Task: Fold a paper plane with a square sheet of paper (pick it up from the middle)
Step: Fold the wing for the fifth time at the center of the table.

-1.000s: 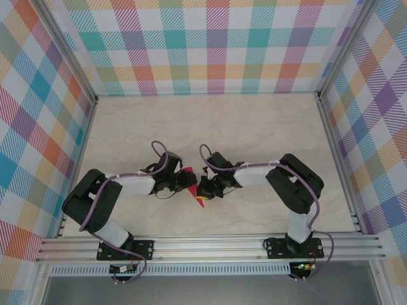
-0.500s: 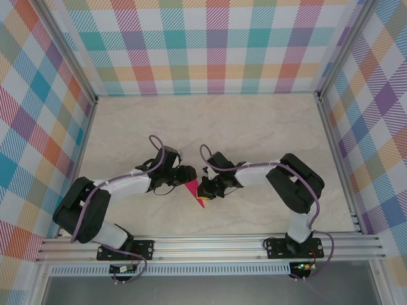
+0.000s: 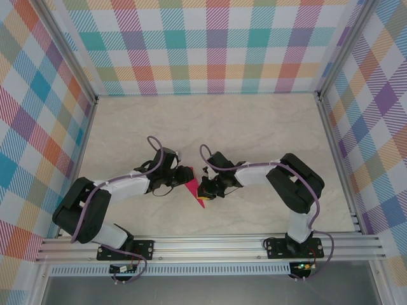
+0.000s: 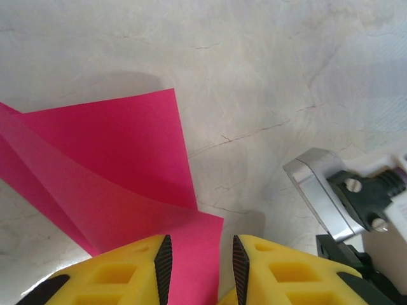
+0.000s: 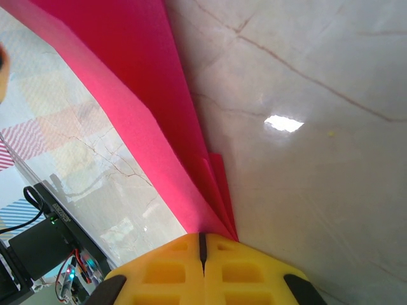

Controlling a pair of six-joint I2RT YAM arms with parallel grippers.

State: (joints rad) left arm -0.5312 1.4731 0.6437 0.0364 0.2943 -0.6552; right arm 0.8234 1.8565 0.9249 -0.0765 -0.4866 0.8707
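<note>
The magenta-pink sheet of paper (image 3: 198, 198) is folded into layered flaps between the two grippers, with a point toward the near edge. My right gripper (image 3: 204, 189) is shut on the folded layers; in the right wrist view the paper (image 5: 146, 82) fans out from the closed jaw line of the right gripper (image 5: 203, 236). My left gripper (image 3: 187, 176) is at the paper's left side. In its wrist view the left gripper (image 4: 200, 248) has its jaws apart, with a corner of a paper flap (image 4: 108, 152) lying in the gap, touching neither pad.
The marble-look tabletop (image 3: 254, 127) stretches beyond the arms, ringed by plaid walls and metal frame rails (image 3: 210, 244). In the left wrist view, part of the right arm's metal and black hardware (image 4: 331, 190) sits close on the right.
My left arm has moved a little and its gripper has risen slightly. The right gripper and the paper stay put.
</note>
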